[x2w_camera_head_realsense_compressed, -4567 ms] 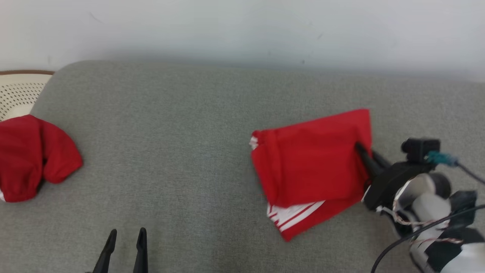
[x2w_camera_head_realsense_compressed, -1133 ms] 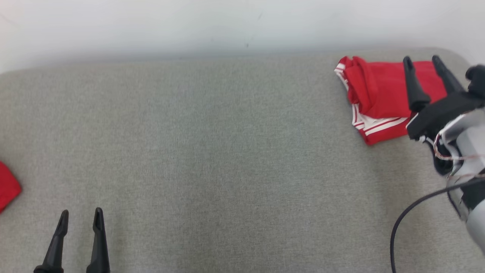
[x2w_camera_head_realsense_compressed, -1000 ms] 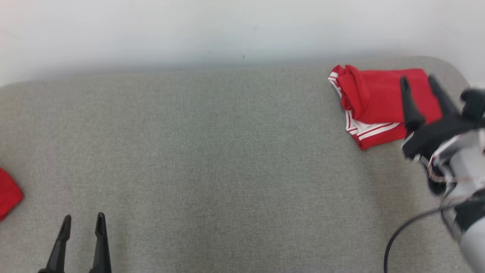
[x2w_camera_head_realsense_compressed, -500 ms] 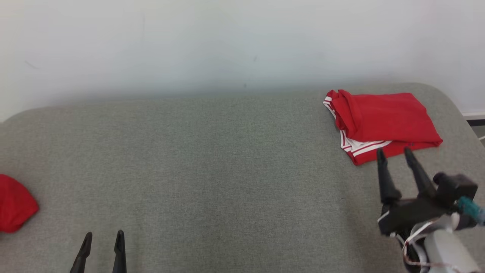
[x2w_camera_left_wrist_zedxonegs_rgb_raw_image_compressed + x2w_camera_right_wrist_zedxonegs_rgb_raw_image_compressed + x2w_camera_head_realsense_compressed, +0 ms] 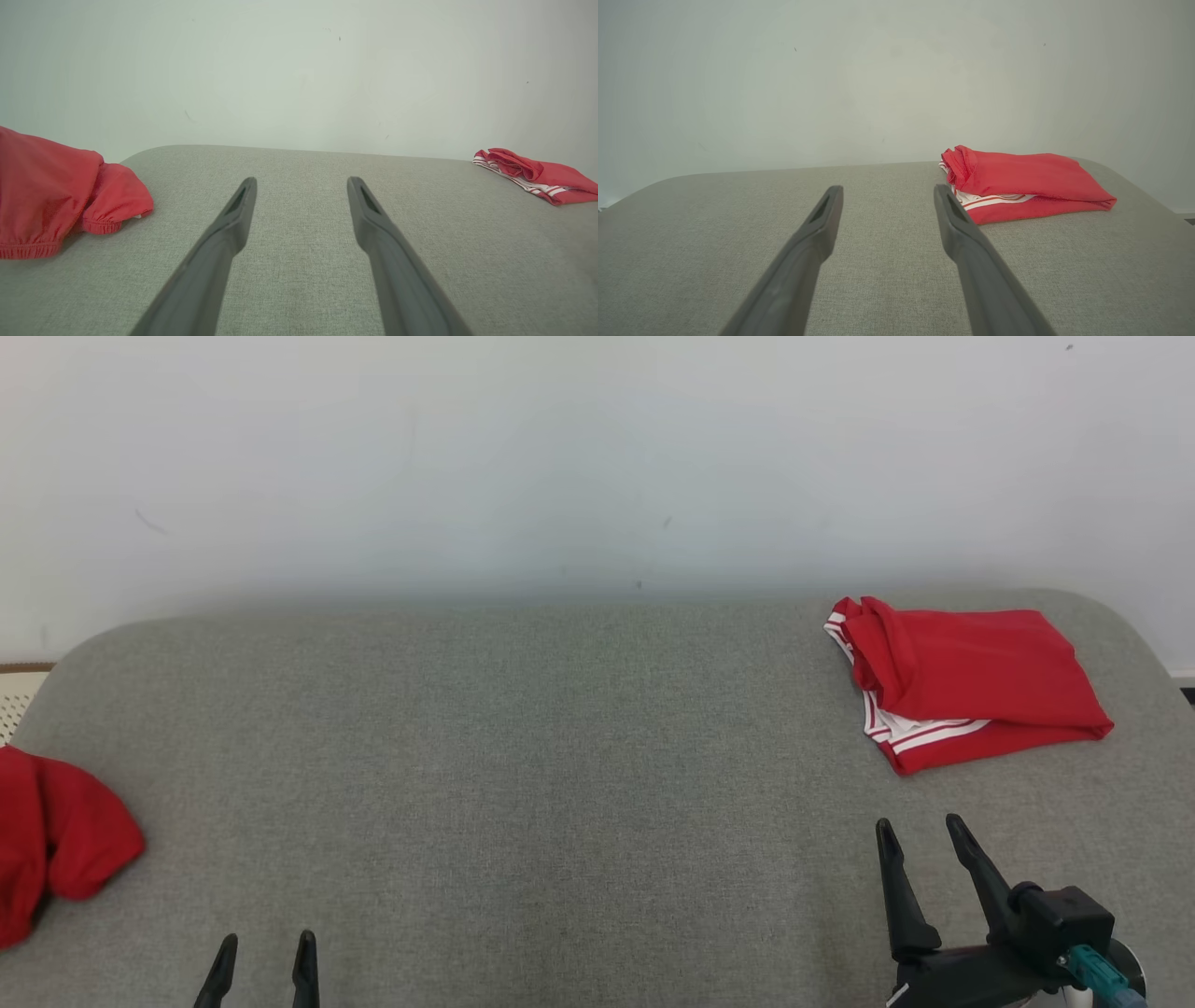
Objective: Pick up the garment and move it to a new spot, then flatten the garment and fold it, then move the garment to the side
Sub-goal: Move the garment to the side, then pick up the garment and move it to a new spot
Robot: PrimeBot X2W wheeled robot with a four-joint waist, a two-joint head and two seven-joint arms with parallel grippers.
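The garment [image 5: 962,681], red with white stripes, lies folded at the far right of the grey cushioned surface [image 5: 560,784]. It also appears in the right wrist view [image 5: 1017,186] and in the left wrist view [image 5: 537,179]. My right gripper [image 5: 920,835] hangs open near the front right, short of the garment and apart from it, nothing between its fingers. My left gripper [image 5: 264,947] stands open at the front left, also empty.
A second red garment [image 5: 47,840] lies crumpled at the left edge of the surface, also seen in the left wrist view [image 5: 56,191]. A pale perforated basket rim [image 5: 14,695] peeks past the left end. A white wall [image 5: 560,457] stands behind.
My right gripper has let go of the folded garment and drawn back toward the front. The head camera has also tilted and turned, shifting the whole picture.
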